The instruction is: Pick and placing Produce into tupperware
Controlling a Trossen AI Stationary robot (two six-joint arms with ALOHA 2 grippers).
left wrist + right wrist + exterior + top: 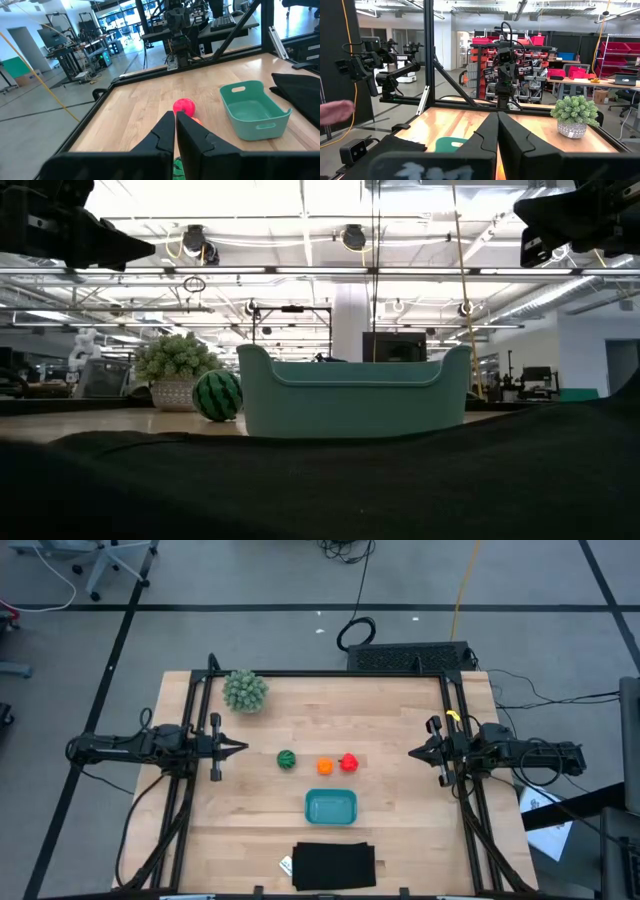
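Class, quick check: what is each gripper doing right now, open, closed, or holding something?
Left gripper: closed, holding nothing, at the table's left side.
Right gripper: closed, holding nothing, at the table's right side.

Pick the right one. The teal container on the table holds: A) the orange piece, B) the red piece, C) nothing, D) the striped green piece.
C. In the high view the tupperware shows a bare floor, while the dark green striped piece, the orange piece and the red piece lie in a row on the table beyond it.
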